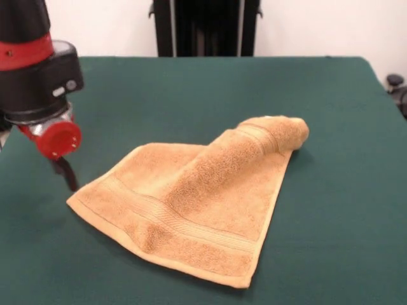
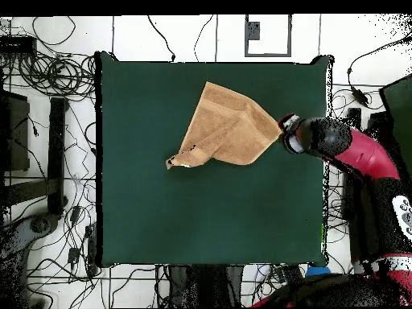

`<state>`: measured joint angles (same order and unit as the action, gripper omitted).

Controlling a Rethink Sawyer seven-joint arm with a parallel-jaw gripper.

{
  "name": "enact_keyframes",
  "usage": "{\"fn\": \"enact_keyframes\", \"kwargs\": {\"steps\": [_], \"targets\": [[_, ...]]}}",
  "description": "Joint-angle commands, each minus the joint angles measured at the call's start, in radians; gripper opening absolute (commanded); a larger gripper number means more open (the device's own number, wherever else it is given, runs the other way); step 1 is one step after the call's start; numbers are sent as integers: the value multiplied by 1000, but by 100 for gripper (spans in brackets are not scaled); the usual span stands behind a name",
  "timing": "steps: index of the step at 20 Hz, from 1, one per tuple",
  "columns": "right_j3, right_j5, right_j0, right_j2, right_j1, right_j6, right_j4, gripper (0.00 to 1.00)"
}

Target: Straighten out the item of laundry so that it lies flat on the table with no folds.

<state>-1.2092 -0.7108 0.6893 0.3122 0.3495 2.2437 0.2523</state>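
The item of laundry (image 1: 197,197), an orange-tan terry towel, lies on the dark green table (image 1: 191,82) with its woven border band along the near edge. Its far right corner is rolled over into a bunched fold (image 1: 280,135), and the part leading to it rises in a ridge. In the overhead view the towel (image 2: 229,127) looks roughly triangular, with the folded end (image 2: 182,158) pointing down-left. My gripper (image 1: 66,175) hangs low beside the towel's left corner, close to the cloth. From above, the gripper (image 2: 283,138) sits at the towel's right corner. It grips nothing.
The red and black arm (image 2: 358,153) reaches in across the table's right edge in the overhead view. Cables (image 2: 56,72) and dark equipment (image 2: 16,129) crowd the floor around the table. A dark object (image 1: 397,86) stands past the table's right edge in the front view.
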Motion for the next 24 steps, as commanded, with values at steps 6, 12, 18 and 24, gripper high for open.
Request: {"fn": "enact_keyframes", "kwargs": {"steps": [6, 12, 18, 24], "targets": [[-160, -248, -32, 284, -119, -237, -92, 100], [-151, -253, -32, 294, -115, -236, -51, 100], [-151, -214, -25, 307, -144, -242, -23, 100], [-163, -159, -30, 296, -131, -227, 20, 100]]}}
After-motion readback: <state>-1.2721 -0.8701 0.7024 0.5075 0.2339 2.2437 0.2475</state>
